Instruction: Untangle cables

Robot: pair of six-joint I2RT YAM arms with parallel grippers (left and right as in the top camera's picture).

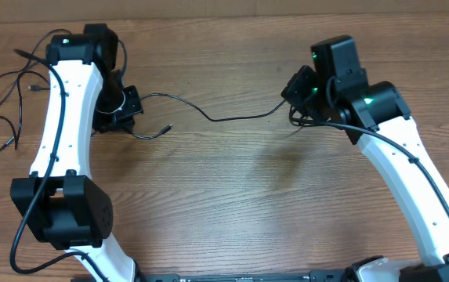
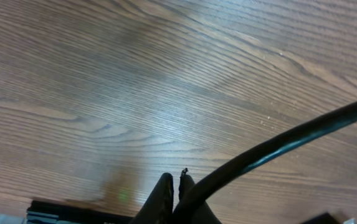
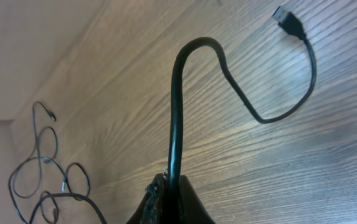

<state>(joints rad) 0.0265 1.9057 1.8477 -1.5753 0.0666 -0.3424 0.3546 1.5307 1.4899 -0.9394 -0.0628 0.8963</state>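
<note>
Wood-grain table point(image 1: 232, 188), two robot arms, one black cable point(image 1: 224, 118) strung slack btwn them. The left gripper point(image 2: 176, 190) is clenched, w/ the cable running out from its tips, apparently pinched. The right gripper point(image 3: 169, 190) is clamped on the same cable, whose plug point(image 3: 288, 18) hangs free in the air. More cords point(image 1: 1, 86) lie in loose curls at the far left, well apart. Judged stage: one strand drawn clear, approx. mid-task. Next move likely calls for laying it straight, letting go, then reaching for the curls w/o re-crossing them.
</note>
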